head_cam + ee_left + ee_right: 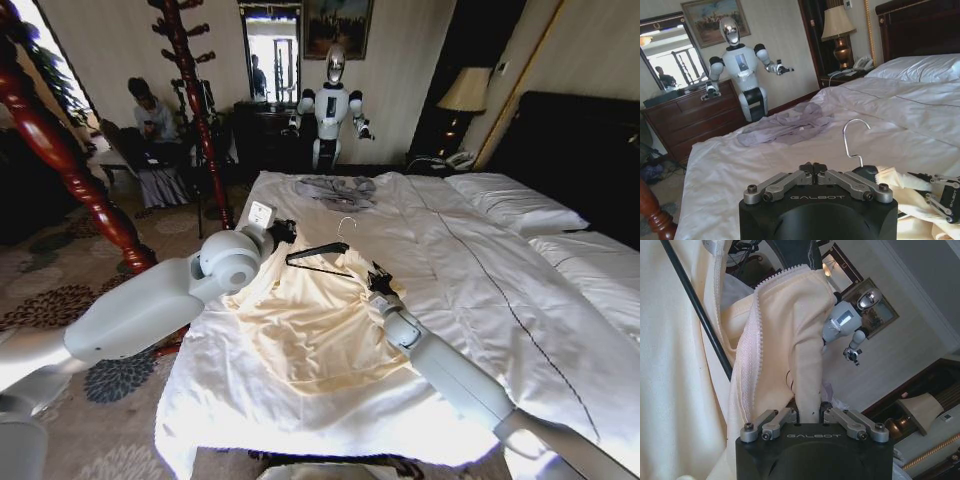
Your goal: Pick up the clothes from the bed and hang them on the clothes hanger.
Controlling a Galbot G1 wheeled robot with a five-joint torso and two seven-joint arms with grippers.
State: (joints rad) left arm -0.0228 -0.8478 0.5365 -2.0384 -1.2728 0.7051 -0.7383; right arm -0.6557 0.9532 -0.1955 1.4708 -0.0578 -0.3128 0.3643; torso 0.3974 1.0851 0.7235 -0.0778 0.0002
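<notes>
On the bed, right gripper pinches the shirt edge, left gripper closed, hanger at twelve o'clock; threading wants fabric kept taut

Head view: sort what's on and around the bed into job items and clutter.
Job:
cream garment
clothes hanger
bed
left gripper
right gripper

Lying about:
grey-blue garment
pillows
lamp
other robot

Daylight pours from the window, blown out; the bed gleams bright, the room's corners sit dim, edges bend fisheye-style.
</notes>
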